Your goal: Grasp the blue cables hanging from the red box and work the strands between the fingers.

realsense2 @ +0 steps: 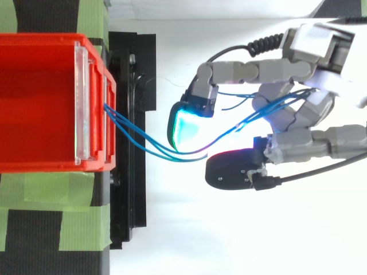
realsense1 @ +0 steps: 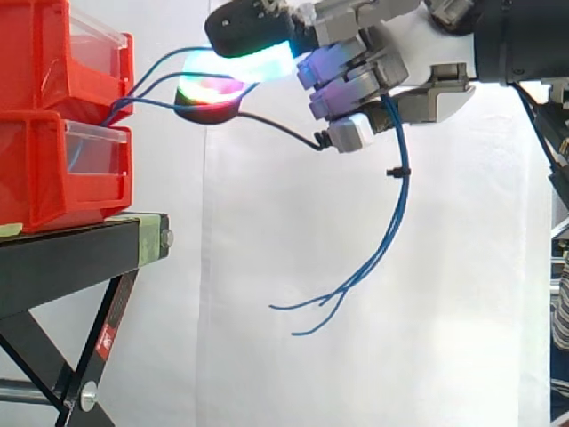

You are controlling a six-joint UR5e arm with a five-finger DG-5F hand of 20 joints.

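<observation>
At the left edge, two red bins sit stacked, the upper (realsense1: 49,53) on the lower (realsense1: 44,169), on a black worktop (realsense1: 71,258) before a white curtain (realsense1: 267,374). Thin blue cables (realsense1: 402,200) come out of the bins' front, about where the two meet, and run right in a shallow span, clear of the worktop, up to the hand (realsense1: 373,67).

The hand comes in from the right, level with the upper bin and well apart from it. Its fingers (realsense1: 347,89) are curled round the cables. From above, the strands (realsense2: 137,139) pass under a cyan-glowing pad (realsense2: 186,126) and thread between the bent fingers toward the palm (realsense2: 287,71), with a dark pad (realsense2: 229,169) just beside them on the other side.

Beyond the fingers the strands drop in a loose curve and fan out. Their free ends (realsense1: 298,331) hang in the air below the hand, touching nothing. A small black piece (realsense1: 393,169), perhaps a tie, sits on the hanging part.
</observation>
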